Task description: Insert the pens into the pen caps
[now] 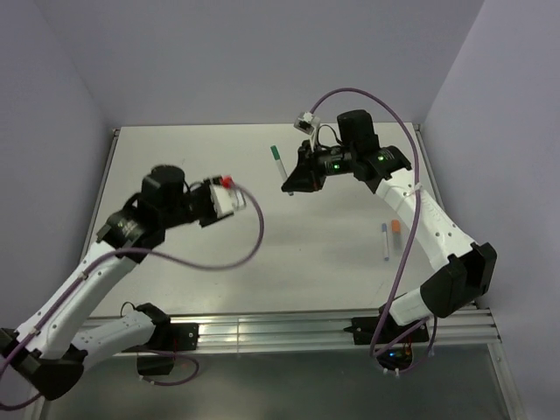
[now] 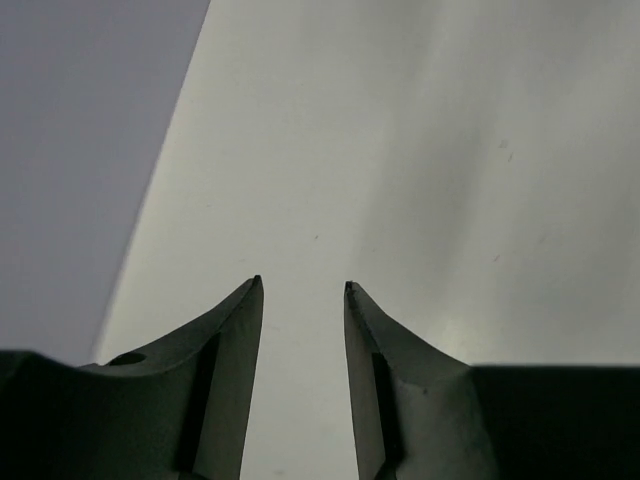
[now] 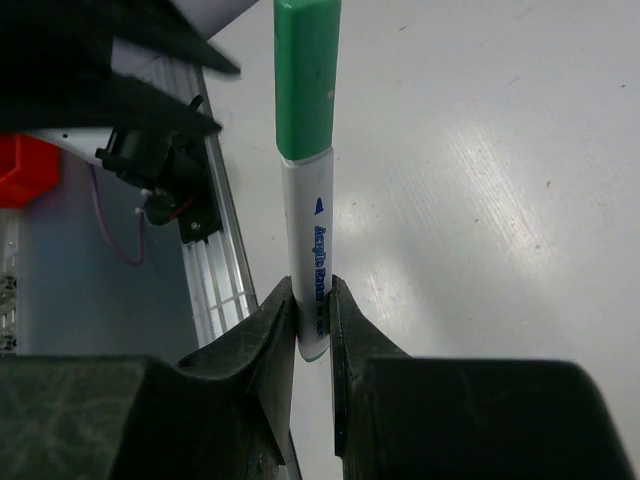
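Top view: green-capped pen (image 1: 277,164) is held at its white end by the right gripper (image 1: 288,185). A blue-capped pen (image 1: 386,242) is laid on the table (image 1: 175,149), well apart from both grippers.

Left wrist: left gripper (image 2: 302,290) is partly opened; nothing is held.

Right wrist: right gripper (image 3: 312,290) is closed on the pen's (image 3: 305,220) base, with the cap pointed away.

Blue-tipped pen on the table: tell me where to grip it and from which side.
The pen is best gripped on its white barrel, toward the near end, coming straight down with the jaws across its width. It lies flat, pointing roughly away from the arms, so only its long sides are open. The orange piece sits close beside its blue end, so keep off that end.
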Controlling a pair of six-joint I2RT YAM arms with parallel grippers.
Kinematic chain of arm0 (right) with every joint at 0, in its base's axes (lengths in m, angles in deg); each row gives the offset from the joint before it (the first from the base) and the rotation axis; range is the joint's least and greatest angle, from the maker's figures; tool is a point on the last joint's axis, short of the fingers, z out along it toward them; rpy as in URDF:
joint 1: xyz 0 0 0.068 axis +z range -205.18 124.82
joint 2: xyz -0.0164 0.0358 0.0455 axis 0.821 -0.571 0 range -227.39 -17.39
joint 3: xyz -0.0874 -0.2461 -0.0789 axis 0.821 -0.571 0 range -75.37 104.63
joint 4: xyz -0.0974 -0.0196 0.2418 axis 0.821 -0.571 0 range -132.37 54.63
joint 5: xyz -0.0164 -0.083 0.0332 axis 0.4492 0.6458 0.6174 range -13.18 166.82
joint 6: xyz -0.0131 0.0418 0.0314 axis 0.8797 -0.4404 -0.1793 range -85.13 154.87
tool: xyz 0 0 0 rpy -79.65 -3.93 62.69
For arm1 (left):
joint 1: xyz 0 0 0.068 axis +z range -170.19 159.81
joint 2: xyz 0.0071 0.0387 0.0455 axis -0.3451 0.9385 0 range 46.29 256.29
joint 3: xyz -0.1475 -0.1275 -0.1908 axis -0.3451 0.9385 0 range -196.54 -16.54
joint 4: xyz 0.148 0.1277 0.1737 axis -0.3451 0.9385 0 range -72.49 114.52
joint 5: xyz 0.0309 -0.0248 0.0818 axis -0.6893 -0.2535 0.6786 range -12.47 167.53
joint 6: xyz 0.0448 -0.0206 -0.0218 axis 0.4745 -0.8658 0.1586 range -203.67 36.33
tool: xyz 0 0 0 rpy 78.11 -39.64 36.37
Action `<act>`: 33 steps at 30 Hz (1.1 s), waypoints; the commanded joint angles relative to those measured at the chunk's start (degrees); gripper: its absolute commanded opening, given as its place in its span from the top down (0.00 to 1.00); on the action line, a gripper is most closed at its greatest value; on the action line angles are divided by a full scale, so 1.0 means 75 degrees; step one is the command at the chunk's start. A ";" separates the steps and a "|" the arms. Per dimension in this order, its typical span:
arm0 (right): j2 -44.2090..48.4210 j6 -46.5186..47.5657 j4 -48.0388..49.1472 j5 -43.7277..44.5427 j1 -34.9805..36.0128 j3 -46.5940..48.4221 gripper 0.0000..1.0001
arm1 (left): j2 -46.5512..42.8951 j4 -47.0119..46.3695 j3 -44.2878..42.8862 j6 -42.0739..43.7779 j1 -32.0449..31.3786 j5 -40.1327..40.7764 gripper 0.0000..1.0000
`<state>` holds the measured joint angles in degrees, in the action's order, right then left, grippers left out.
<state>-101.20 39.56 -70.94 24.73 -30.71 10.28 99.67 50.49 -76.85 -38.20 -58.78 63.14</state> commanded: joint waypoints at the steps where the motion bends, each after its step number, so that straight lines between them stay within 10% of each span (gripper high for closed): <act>1: 0.0440 -0.0191 0.0383 -0.0296 -0.0122 -0.0344 1.00 | 0.0952 0.0116 -0.1609 -0.4592 0.1610 -0.2014 0.56; 8: 0.0499 -0.0425 0.0676 -0.1057 -0.0122 -0.0509 1.00 | 0.1671 -0.1603 -0.1966 -0.8169 0.4335 -0.5496 0.53; 14: 0.0312 -0.0880 0.1623 -0.1001 0.0311 -0.1013 1.00 | 0.2033 -0.7620 -0.1006 -1.2840 0.4922 -0.6834 0.51; 21: 0.0113 -0.1410 0.2691 -0.0308 0.0921 -0.1224 1.00 | 0.2586 -1.1149 -0.0093 -1.4874 0.4922 -0.7269 0.53; 33: -0.0755 -0.2477 0.3747 -0.0589 0.1776 -0.0908 1.00 | 0.2527 -1.2519 0.1010 -1.5486 0.4607 -0.6449 0.42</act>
<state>-107.17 22.58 -47.49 20.88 -19.00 1.23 120.00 -37.16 -70.56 -152.03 -22.76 13.24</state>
